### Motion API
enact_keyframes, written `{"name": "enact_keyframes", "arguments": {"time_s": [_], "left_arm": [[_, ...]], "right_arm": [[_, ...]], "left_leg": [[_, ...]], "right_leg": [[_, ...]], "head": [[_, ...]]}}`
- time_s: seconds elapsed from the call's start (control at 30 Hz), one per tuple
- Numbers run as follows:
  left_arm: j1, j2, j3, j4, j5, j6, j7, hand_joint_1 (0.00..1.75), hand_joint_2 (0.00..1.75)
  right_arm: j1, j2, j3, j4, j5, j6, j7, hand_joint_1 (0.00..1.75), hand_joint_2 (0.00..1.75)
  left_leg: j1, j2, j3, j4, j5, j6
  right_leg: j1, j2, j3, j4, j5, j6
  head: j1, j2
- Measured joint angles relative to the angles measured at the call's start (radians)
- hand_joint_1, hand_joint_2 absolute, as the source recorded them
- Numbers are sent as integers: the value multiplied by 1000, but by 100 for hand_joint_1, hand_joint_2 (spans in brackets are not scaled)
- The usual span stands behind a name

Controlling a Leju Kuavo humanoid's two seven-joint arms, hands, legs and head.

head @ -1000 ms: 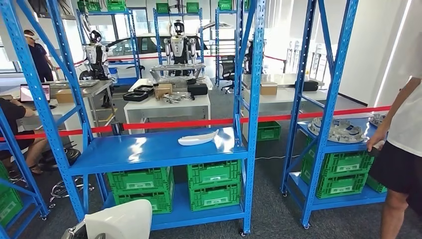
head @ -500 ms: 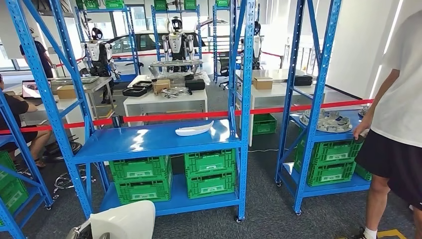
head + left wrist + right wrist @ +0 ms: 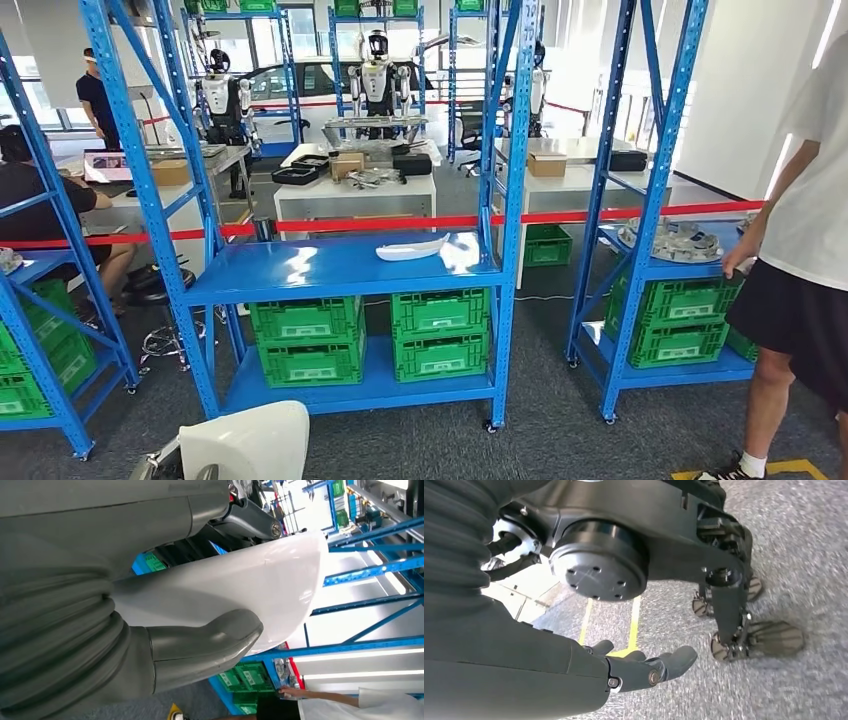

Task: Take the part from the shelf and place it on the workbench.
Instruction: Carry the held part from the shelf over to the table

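Note:
My left hand (image 3: 165, 650) holds a white curved part (image 3: 235, 587), its thumb pressed across the glossy shell. In the head view that part (image 3: 243, 443) shows at the bottom left, close to my body. A second white part (image 3: 411, 247) lies on the blue shelf (image 3: 300, 275) ahead, toward its right side. My right hand (image 3: 636, 670) hangs beside my body over the grey carpet, fingers stretched out and holding nothing. Behind the shelf stands a white workbench (image 3: 350, 197) with boxes and trays on it.
Green crates (image 3: 440, 330) fill the shelf's lower levels. A red tape (image 3: 400, 222) runs across behind the shelf. A person (image 3: 800, 260) stands at the right by another blue rack (image 3: 640, 220). More racks stand at the left, and a person sits at a desk.
The camera has moved, so the whole scene has shifted right and a rack has come in at the left. The white part stays in my left hand at the bottom left.

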Motion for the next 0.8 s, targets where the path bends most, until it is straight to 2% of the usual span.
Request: {"name": "enact_keyframes", "arguments": {"time_s": [0.03, 0.07, 0.13, 0.17, 0.2, 0.23, 0.27, 0.33, 0.37, 0.4, 0.47, 0.53, 0.6, 0.67, 0.7, 0.73, 0.77, 0.8], "left_arm": [[-1, 0, 0, 1, 0, 0, 0, 175, 175], [-2, 0, 0, 3, 0, 0, 0, 175, 175], [-2, 0, 0, 7, 0, 0, 0, 175, 175], [-2, -1, 0, 10, 0, 0, 0, 175, 175], [-2, -1, 0, 12, 0, 0, 0, 175, 175], [-2, -1, 0, 13, 0, 1, 0, 175, 175], [-2, -1, 0, 14, 0, 2, -1, 175, 175], [-3, -1, 0, 14, -2, 6, -3, 175, 175], [-4, -1, 0, 14, -3, 9, -4, 175, 175], [-4, -1, 0, 14, -4, 12, -6, 175, 175], [-3, 1, 1, 14, -4, 16, -9, 175, 175], [-2, 6, 4, 12, -5, 20, -13, 175, 175], [0, 11, 8, 11, -6, 23, -18, 175, 175], [6, 12, 9, 11, -7, 24, -19, 175, 175], [10, 13, 9, 10, -8, 25, -19, 175, 175], [13, 14, 9, 9, -9, 26, -19, 175, 175], [16, 14, 10, 6, -9, 28, -20, 175, 175], [17, 15, 11, 3, -10, 30, -20, 175, 175]], "right_arm": [[0, 1, 0, 0, -1, 1, 0, 0, 175], [0, 1, 0, 0, -2, 1, 0, 0, 175], [1, 2, 0, 0, -2, 3, 0, 0, 175], [1, 2, 0, 0, -2, 3, 0, 0, 175], [1, 2, 0, 0, -2, 3, 0, 0, 175], [1, 2, 0, 0, -2, 3, 0, 0, 175], [1, 2, 0, 0, -2, 3, 0, 0, 175], [0, 2, 0, 0, -1, 3, 0, 0, 175], [0, 3, 0, 0, 0, 4, 0, 0, 175], [0, 3, 0, 0, 2, 4, 0, 0, 175], [-1, 4, 0, 0, 6, 6, 0, 0, 175], [-4, 5, 1, 0, 10, 7, 0, 0, 175], [-4, 5, 1, 0, 12, 8, 0, 0, 175], [-2, 5, 1, 0, 15, 10, 0, 0, 175], [-1, 5, 1, 0, 16, 12, 0, 0, 175], [-2, 5, 2, 0, 17, 14, 0, 0, 175], [-2, 5, 2, 0, 19, 15, 0, 0, 175], [-4, 5, 3, 0, 20, 16, 0, 0, 175]], "left_leg": [[2, -7, -3, -2, 8, 8], [3, -14, -8, -2, 16, 14], [1, -31, -24, 4, 26, 19], [0, -40, -33, 9, 29, 19], [-1, -50, -40, 15, 31, 18], [-1, -60, -46, 21, 31, 17], [-1, -69, -51, 28, 31, 17], [-1, -87, -62, 40, 31, 11], [0, -95, -67, 45, 32, 6], [2, -103, -73, 46, 34, 0], [5, -117, -80, 44, 40, -13], [2, -90, -96, 70, 22, -25], [5, -46, -142, 171, -36, -37], [14, -32, -194, 289, -86, -48], [18, -29, -202, 311, -88, -53], [22, -26, -191, 295, -72, -56], [25, -17, -159, 239, -41, -58], [27, 4, -117, 163, -12, -60]], "right_leg": [[0, 7, -13, 30, -24, 4], [-1, 18, -34, 84, -59, 6], [0, 31, -89, 225, -131, 9], [1, 34, -105, 273, -147, 9], [1, 36, -103, 282, -144, 8], [2, 38, -81, 251, -124, 5], [2, 47, -42, 186, -93, 2], [1, 81, 31, 57, -58, -7], [2, 92, 50, 20, -51, -10], [3, 95, 54, 9, -54, -13], [4, 73, 53, 2, -47, -21], [-1, 53, 56, -10, -38, -33], [-3, 30, 56, -16, -33, -40], [-3, 5, 52, -16, -33, -41], [-3, -7, 51, -15, -32, -40], [-3, -19, 50, -14, -32, -40], [-4, -31, 50, -13, -32, -38], [-4, -43, 50, -11, -32, -35]], "head": [[1, 0], [2, 0], [4, 0], [4, 0], [4, 0], [4, 0], [5, 0], [5, 0], [4, 0], [4, 0], [5, 0], [3, 0], [0, 0], [-1, 0], [-1, 0], [-1, 0], [-1, 0], [-1, 0]]}}
